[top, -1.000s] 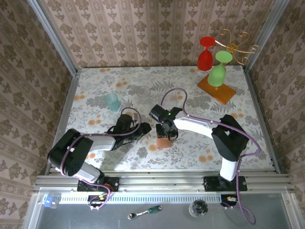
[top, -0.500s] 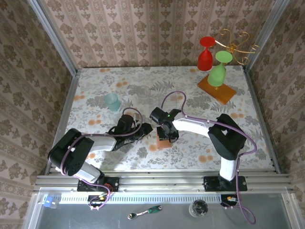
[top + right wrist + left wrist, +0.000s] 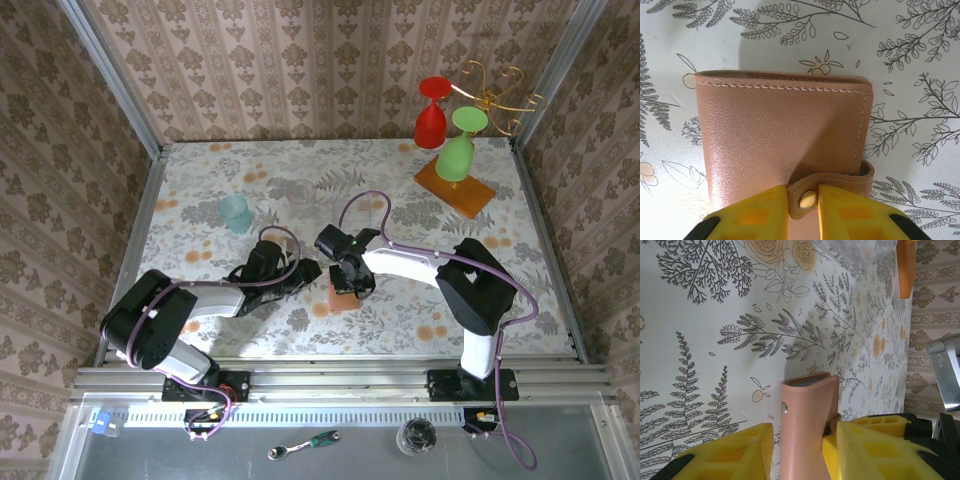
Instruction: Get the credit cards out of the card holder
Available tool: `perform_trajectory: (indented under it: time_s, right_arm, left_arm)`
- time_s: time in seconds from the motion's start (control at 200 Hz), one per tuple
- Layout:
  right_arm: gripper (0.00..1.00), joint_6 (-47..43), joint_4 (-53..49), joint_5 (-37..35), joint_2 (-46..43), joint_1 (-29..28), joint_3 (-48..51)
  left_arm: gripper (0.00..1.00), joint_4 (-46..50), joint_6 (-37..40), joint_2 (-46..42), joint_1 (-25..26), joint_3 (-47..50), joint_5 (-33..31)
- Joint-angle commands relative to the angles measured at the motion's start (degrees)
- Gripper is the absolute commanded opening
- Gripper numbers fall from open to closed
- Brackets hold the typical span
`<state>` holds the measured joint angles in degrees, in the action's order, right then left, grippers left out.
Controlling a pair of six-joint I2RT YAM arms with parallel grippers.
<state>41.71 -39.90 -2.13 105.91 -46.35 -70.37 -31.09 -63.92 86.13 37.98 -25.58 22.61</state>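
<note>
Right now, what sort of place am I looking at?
Probably a robot test cell dressed like a home: wallpaper panels in a metal frame, a floral-covered table, and a mounting rail at its near edge.

I count two robot arms, the left arm (image 3: 190, 305) and the right arm (image 3: 430, 270); one tan card holder (image 3: 343, 297); two goblets, one red goblet (image 3: 431, 118), one green goblet (image 3: 457, 150); one gold wire rack (image 3: 495, 95) on one orange slab (image 3: 468, 192), far right; one pale teal cup (image 3: 236, 213); one ratchet (image 3: 304, 445) and one jar (image 3: 417, 436), near edge.
</note>
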Motion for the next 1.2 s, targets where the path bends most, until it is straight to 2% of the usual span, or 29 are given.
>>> perform_trajectory:
  time_s: [0.0, 0.22, 0.43, 0.69, 1.195]
  right_arm:
    - [0.19, -0.3, 0.9, 1.7, 1.9, 0.2, 2.2]
    - [0.12, -0.1, 1.4, 1.7, 1.4, 0.5, 3.1]
    - [0.00, 0.0, 1.9, 1.6, -0.4, 0.5, 3.7]
    - [0.00, 0.5, 5.4, 4.7, -5.4, 0.8, 5.1]
    - [0.00, 4.0, 14.5, 9.4, -8.5, 2.2, 10.0]
  left_arm:
    - [0.38, 0.4, -0.3, -1.3, 0.7, -1.6, -0.4]
    - [0.37, 0.4, -0.2, -1.2, 1.0, -1.8, -0.4]
    - [0.35, 0.4, -0.3, -1.0, 1.5, -2.4, -0.2]
    - [0.31, 0.3, -0.4, -0.4, 2.7, -3.5, -0.1]
    - [0.17, -0.2, -0.9, 3.6, 4.2, -3.3, 1.5]
